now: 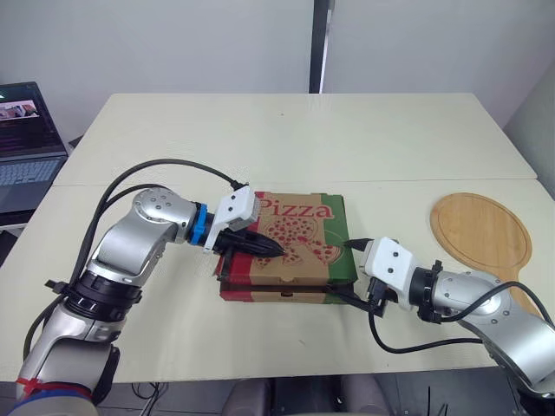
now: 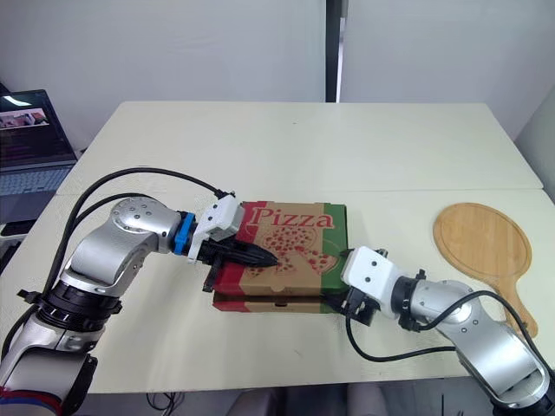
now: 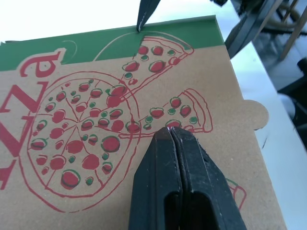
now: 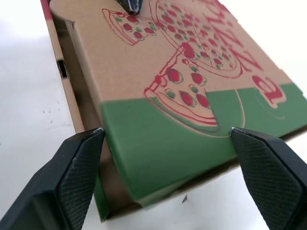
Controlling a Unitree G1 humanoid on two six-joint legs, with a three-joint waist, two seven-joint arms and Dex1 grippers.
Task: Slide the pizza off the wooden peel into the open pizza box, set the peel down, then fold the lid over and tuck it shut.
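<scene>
Not fully closed pizza box (image 1: 310, 245), red-green print

Silver arms (image 1: 130, 251), black cables (image 1: 173, 161), white wrists (image 1: 236, 208) (left blue-collared), textured black right tool (image 4: 166, 130)

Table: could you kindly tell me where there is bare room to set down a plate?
The far half of the table, beyond the pizza box, is bare; a narrower strip lies between box and wooden peel. Crowded at the box: the shut left pincer is on its lid, the open right pincer straddles its corner.
</scene>
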